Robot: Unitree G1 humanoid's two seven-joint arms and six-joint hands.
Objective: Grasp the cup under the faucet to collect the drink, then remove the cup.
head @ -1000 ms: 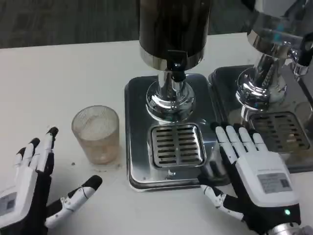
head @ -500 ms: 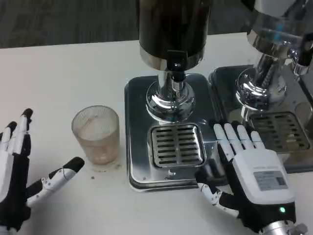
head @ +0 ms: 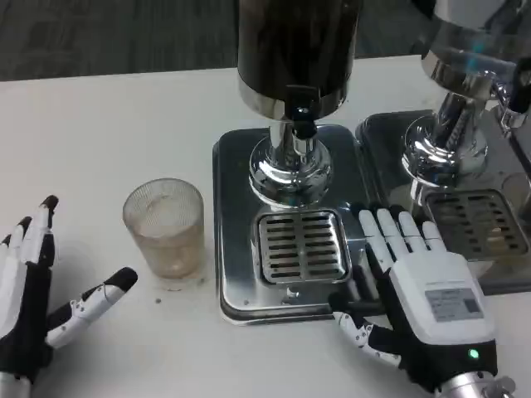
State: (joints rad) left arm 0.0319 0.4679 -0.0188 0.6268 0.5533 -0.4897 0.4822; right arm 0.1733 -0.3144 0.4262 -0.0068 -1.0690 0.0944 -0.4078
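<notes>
My left hand (head: 33,290) spread empty near the counter's (head: 108,116) front-left corner, cup (head: 164,226) just beside it, right hand (head: 419,298) flat, holding nothing, at the drip tray's (head: 236,290) front-right edge.

I see a ribbed, pinkish translucent cup (head: 163,226) on the white worktop (head: 108,124). The dispenser (head: 297,58) has a dark tank and chrome base, with a slotted silver drip grate (head: 302,245). Both hands, left (head: 29,294) and right (head: 419,303), are white with black-tipped fingers (head: 124,276).
</notes>
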